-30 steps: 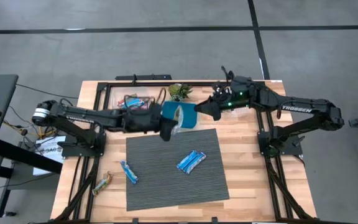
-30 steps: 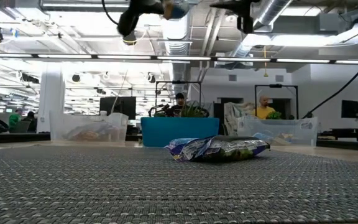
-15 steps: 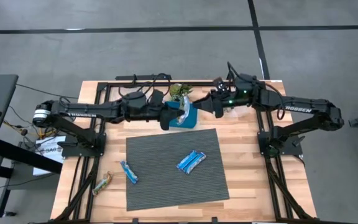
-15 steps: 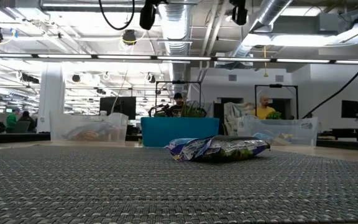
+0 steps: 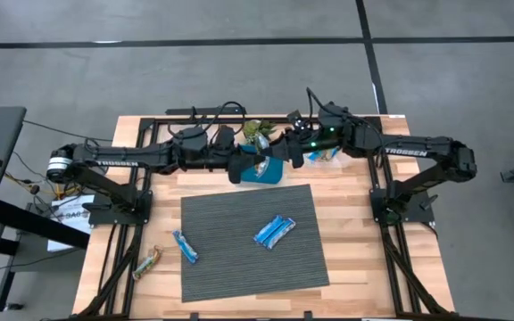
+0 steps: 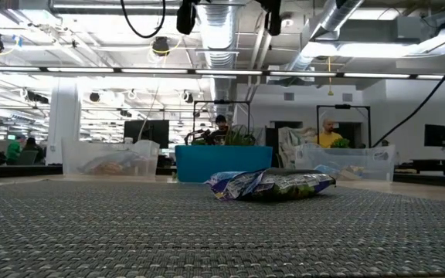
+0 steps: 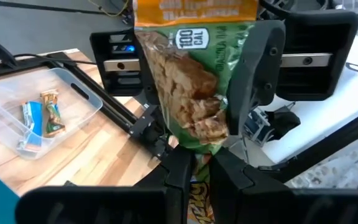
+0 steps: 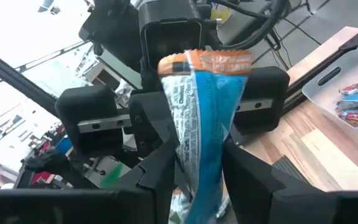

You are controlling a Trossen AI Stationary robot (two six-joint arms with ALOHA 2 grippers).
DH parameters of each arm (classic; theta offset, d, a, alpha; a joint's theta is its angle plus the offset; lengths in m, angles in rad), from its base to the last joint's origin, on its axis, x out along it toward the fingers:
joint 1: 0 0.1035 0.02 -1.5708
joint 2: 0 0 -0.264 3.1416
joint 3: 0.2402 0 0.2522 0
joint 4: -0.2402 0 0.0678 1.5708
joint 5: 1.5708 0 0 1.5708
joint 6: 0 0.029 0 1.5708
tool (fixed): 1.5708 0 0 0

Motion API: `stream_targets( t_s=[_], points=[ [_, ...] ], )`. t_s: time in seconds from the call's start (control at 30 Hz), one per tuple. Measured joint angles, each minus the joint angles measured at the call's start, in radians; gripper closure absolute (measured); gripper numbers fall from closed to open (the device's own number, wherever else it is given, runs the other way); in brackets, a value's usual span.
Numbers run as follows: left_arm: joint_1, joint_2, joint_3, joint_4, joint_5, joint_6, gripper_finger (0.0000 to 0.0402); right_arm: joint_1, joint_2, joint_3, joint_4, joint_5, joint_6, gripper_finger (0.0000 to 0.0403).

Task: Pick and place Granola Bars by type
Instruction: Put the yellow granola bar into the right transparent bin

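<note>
Both grippers meet above the blue square dish (image 5: 264,171), facing each other. My left gripper (image 7: 196,163) (image 5: 242,166) is shut on a tan-green-orange granola bar (image 7: 191,81). My right gripper (image 8: 197,167) (image 5: 286,150) is still partly open around the same bar, whose other side is blue and white with an orange end (image 8: 201,106). Two blue bars (image 5: 275,232) lie side by side on the grey mat (image 5: 230,267), and a third blue bar (image 5: 185,246) lies near the mat's left edge. A tan bar (image 5: 147,262) lies on the wood. In the low view the grippers (image 6: 185,15) (image 6: 273,15) show only at the top edge. My left gripper pinches the tan-green-orange bar between its two fingers at one end (image 7: 194,146), coming level from the table's left. The bar sticks out ahead of the fingertips, lifted clear above the dish. My right gripper has its two fingers apart on either side of the same bar, not yet pinching it, coming level from the table's right. The orange end (image 8: 207,62) points away from the fingers, and the bar is lifted clear.
A clear bin (image 5: 194,143) at the far left holds red, blue and green packets, and a clear bin (image 5: 328,157) at the far right holds a blue bar and a tan-green one. A small green plant (image 5: 257,131) stands behind the dish. The arms' frames (image 5: 119,209) (image 5: 404,209) flank the mat. People show beyond the table (image 6: 327,135).
My left gripper has moved from the dish's near side toward the far edge and turned level, keeping its bar. My right gripper has moved toward the table's left, closing on the left gripper above the dish, still partly open, about to close on the left gripper's bar. The bars on the mat lie unmoved.
</note>
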Motion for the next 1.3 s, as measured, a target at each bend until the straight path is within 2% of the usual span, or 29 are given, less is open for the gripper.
stream_targets(
  t_s=[0.1, 0.4, 0.63, 0.73, 0.83, 1.07, 1.17, 1.3],
  points=[
    [0.000, 0.000, 0.000, -0.004, -0.002, 0.001, 0.0370, -0.002, 0.011, 0.010, -0.003, -0.001, 0.000, 0.0297],
    [0.009, 0.003, 0.000, -0.056, -0.024, 0.006, 0.0363, -0.024, 0.005, 0.012, -0.077, 0.010, -0.036, 0.0391],
    [0.046, 0.002, 0.000, -0.192, -0.032, -0.002, 0.0295, -0.061, -0.019, 0.014, -0.298, 0.019, -0.103, 0.0385],
    [0.062, 0.002, 0.000, -0.240, -0.027, -0.003, 0.0264, -0.073, -0.020, 0.014, -0.421, 0.056, -0.149, 0.0390],
    [0.072, 0.002, 0.000, -0.297, 0.016, -0.003, 0.0243, -0.102, -0.020, 0.014, -0.589, 0.146, -0.212, 0.0398],
    [0.062, 0.002, 0.000, -0.500, 0.151, -0.002, 0.0235, -0.178, -0.020, 0.013, -0.936, 0.483, -0.317, 0.0386],
    [0.045, 0.002, 0.000, -0.614, 0.171, -0.002, 0.0235, -0.220, -0.020, 0.013, -1.021, 0.579, -0.335, 0.0386],
    [0.006, 0.002, 0.000, -0.747, 0.172, -0.002, 0.0235, -0.272, -0.020, 0.012, -1.061, 0.656, -0.360, 0.0394]
  ],
)
